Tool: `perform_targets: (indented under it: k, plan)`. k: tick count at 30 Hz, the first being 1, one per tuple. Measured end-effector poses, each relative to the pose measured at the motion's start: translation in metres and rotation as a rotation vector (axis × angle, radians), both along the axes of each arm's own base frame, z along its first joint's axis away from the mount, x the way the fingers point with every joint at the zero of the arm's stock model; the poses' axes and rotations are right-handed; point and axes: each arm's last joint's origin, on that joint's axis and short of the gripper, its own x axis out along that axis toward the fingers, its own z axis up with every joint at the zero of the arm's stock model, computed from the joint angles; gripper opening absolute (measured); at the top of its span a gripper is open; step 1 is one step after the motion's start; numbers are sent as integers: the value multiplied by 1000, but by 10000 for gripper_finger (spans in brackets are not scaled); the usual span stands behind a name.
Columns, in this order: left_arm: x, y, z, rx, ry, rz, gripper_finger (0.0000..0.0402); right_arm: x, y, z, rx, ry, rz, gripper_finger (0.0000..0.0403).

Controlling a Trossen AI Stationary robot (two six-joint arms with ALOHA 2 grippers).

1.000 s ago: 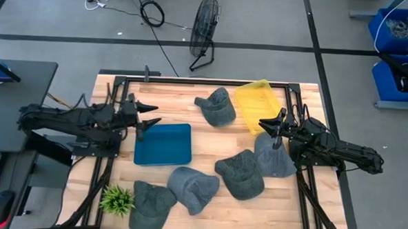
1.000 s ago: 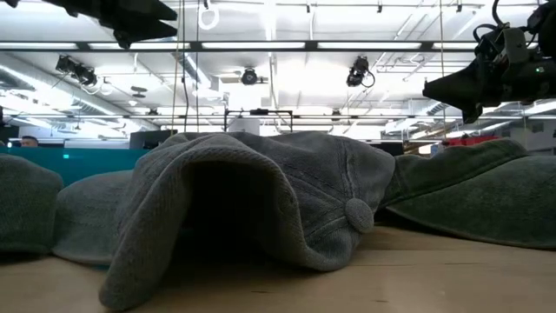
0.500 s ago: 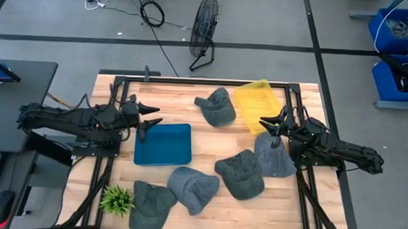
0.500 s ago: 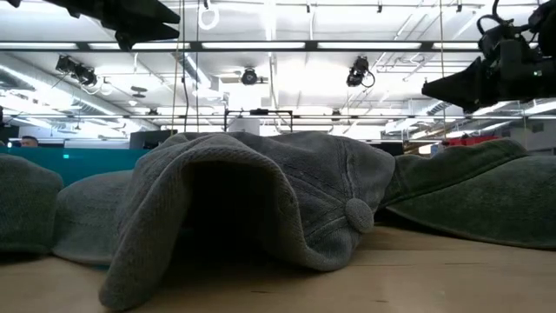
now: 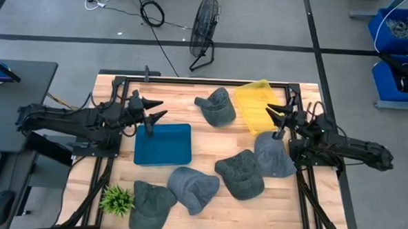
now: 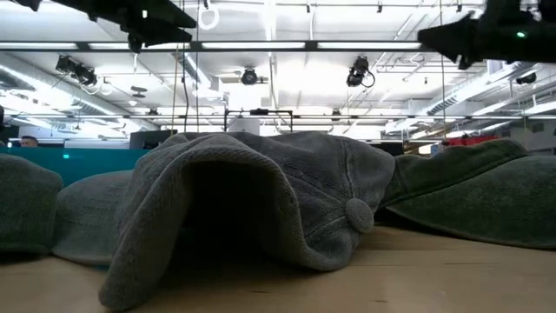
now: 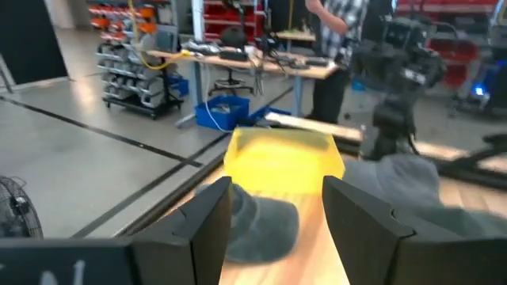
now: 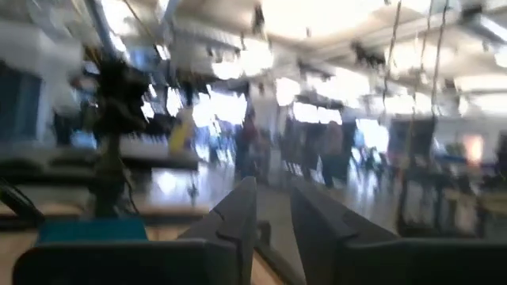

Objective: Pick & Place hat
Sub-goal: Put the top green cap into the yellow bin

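Several grey hats lie on the wooden table: one at the far middle (image 5: 215, 107), one at the right (image 5: 275, 153), one beside it (image 5: 241, 173), and two near the front (image 5: 192, 188) (image 5: 152, 203). In the low view the nearest hat (image 6: 252, 200) fills the lower middle of the picture. My left gripper (image 5: 154, 111) is open and empty above the far left corner of the blue tray (image 5: 163, 144). My right gripper (image 5: 270, 111) is open by a narrow gap and empty. It is raised over the near edge of the yellow tray (image 5: 257, 105), just beyond the right hat.
A small green plant (image 5: 117, 199) stands at the near left corner. The left wrist view shows the yellow tray (image 7: 281, 162), the far hat (image 7: 265, 226), my right arm (image 7: 396, 71) and a person (image 7: 341, 20) beyond the table. A fan (image 5: 204, 32) stands on the floor.
My right gripper has risen and gone toward the table's far edge, from over the right hat to the yellow tray's near edge, and has tipped up to point level. My left gripper has shifted slightly toward the far edge. The hats have not moved.
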Motion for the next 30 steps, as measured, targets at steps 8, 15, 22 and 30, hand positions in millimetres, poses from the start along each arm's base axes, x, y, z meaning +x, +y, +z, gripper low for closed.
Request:
perform_targets:
  k: [8, 15, 22, 30]
  plan:
    - [3, 17, -1, 0, -7, 100, 202, 63, -18, 45, -10, 425, -19, 130]
    - [2, 24, -1, -45, -37, 142, 202, 141, -40, 18, -42, 842, 36, 166]
    - [4, 18, -3, -58, -15, 36, 202, 207, -70, -33, -4, 1047, -61, 168]
    - [5, 10, -8, -64, 38, -26, 202, 248, -105, -65, 57, 1154, -112, 162]
